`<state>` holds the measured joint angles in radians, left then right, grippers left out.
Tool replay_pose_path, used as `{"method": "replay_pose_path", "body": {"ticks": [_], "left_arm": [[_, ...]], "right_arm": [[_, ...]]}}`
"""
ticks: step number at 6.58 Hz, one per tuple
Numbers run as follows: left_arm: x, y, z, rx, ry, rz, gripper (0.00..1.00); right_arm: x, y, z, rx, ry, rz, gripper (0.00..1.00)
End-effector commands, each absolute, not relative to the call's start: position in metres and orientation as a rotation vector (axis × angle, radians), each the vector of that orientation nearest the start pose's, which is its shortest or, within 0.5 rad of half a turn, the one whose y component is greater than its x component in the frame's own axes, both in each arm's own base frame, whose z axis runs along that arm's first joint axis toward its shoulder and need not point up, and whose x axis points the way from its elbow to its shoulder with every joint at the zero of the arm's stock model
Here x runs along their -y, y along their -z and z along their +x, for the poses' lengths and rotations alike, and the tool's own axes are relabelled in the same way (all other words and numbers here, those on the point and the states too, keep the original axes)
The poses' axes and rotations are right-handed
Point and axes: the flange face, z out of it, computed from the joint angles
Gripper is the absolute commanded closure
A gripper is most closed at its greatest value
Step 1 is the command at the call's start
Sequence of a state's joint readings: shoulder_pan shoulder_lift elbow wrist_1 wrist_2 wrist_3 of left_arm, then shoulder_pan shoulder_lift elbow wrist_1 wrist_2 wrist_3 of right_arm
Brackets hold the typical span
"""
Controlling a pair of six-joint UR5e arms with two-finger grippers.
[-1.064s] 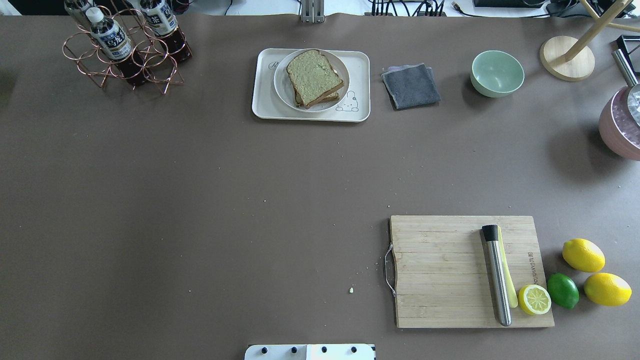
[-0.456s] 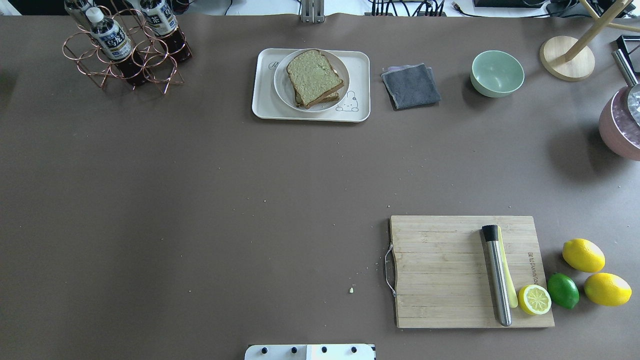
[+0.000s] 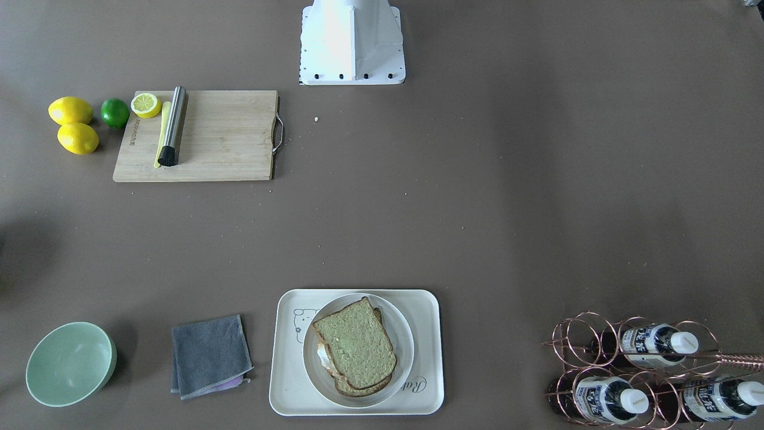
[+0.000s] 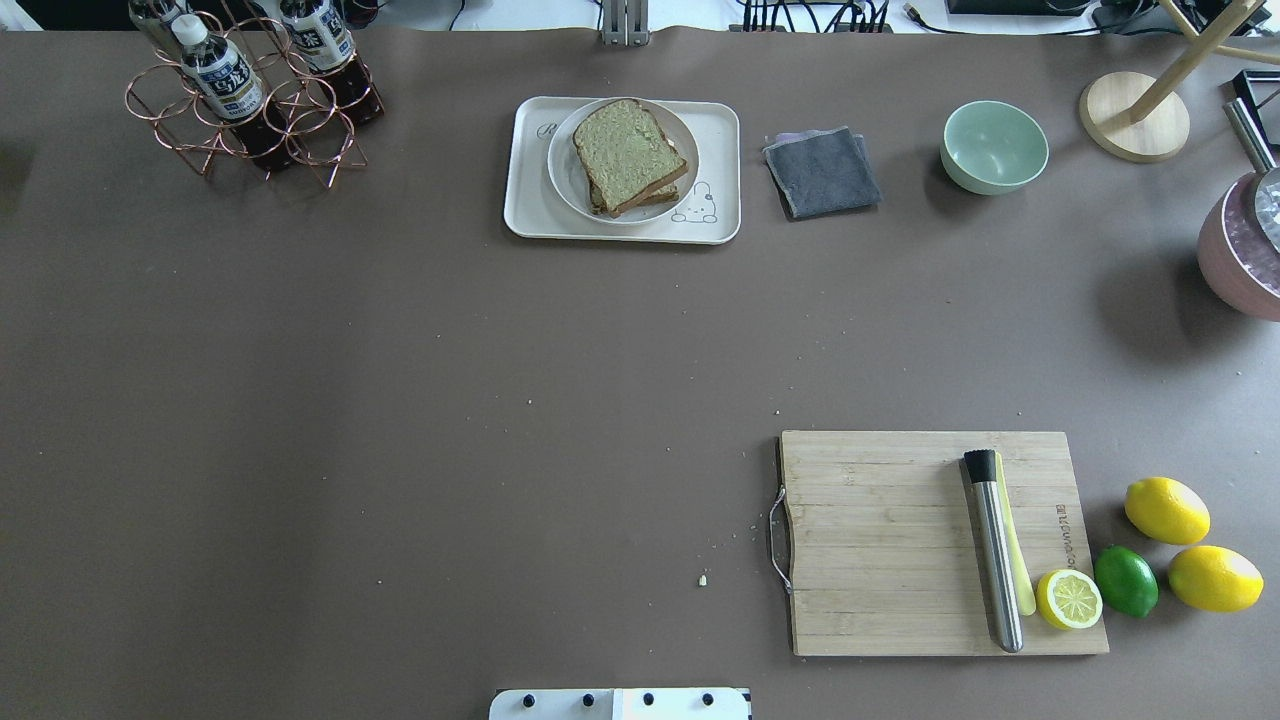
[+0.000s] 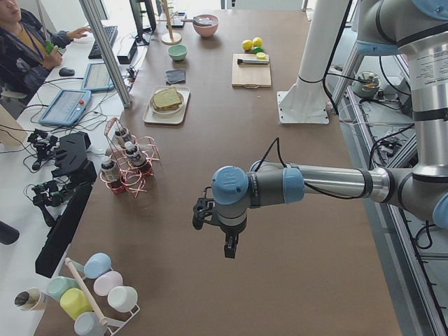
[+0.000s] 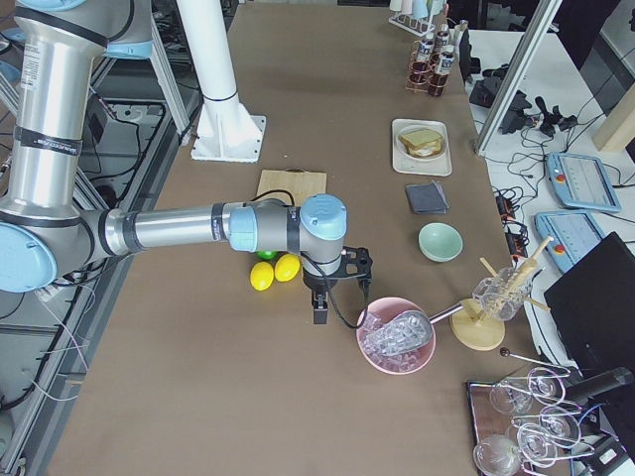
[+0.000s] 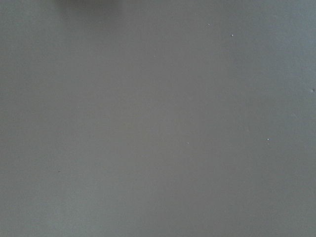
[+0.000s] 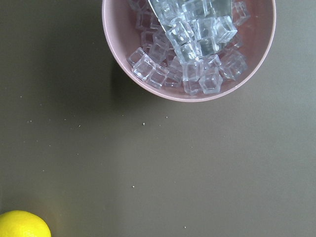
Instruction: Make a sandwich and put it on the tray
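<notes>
The sandwich (image 4: 630,152) sits on a white plate (image 4: 565,178) on the cream tray (image 4: 525,200), at the table's (image 4: 400,400) far edge. The left arm (image 5: 329,183) hangs over bare table, the right arm (image 6: 179,230) just beside a pink bowl (image 4: 1235,270) of ice. I cannot tell whether either arm's jaws are open or closed.

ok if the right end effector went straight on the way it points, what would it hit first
The right end effector points down, so most likely bare table, between the pink ice bowl and a lemon.
</notes>
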<state>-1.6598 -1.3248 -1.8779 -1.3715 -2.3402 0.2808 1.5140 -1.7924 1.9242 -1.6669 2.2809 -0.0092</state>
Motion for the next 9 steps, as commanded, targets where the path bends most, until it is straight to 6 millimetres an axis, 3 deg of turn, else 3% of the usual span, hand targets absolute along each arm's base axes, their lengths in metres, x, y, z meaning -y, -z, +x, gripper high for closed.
{"method": "replay_pose_path", "body": {"ticks": [1,9], "left_arm": [[0.3667,-0.6332,-0.102,-0.773,-0.121,0.023,0.02],[0.3681,-0.6326,-0.1024,-0.776,-0.12,0.034,0.02]], "right_arm": [[0.4014,-0.5972,0.0457,0.711,0.078,0.02,0.0],[0.4055,-0.5922,0.0457,0.708,0.074,0.029,0.0]]}}
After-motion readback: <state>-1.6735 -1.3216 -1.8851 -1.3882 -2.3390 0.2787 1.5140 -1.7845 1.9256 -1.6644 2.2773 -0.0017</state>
